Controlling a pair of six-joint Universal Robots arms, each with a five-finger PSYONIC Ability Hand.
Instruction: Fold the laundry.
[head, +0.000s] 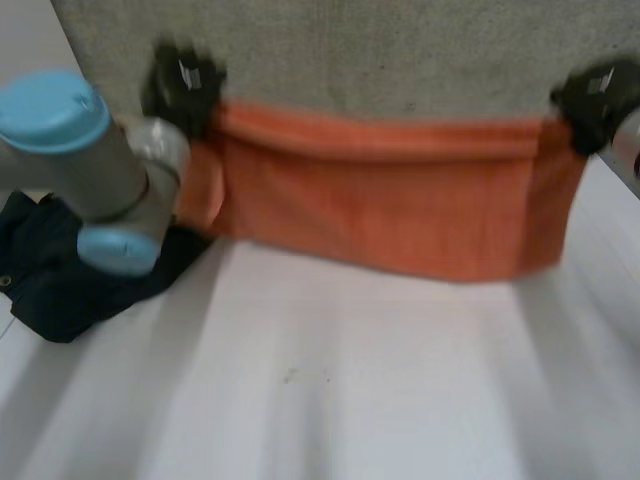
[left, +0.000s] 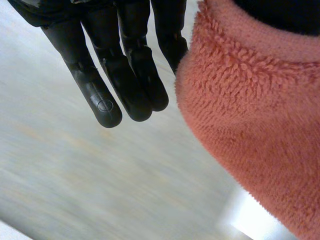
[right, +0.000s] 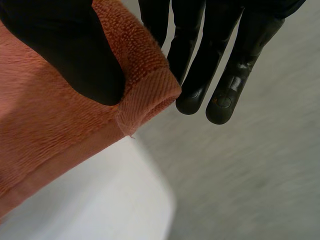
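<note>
You get plenty of soft, even light here. White table (head: 400, 400) glows bright, with pale grey bands running down it toward you. Orange towel (head: 400, 220) well lit, colour strong, darker in fold along its top. Table looks bit greyer just below towel's hanging edge. Dark cloth (head: 50, 290) almost black, so you can hardly see its folds. Small shiny spots on fingertips (right: 221, 102) of right hand (right: 85, 55). Left hand (left: 115, 75) dull black, faint shine only.
</note>
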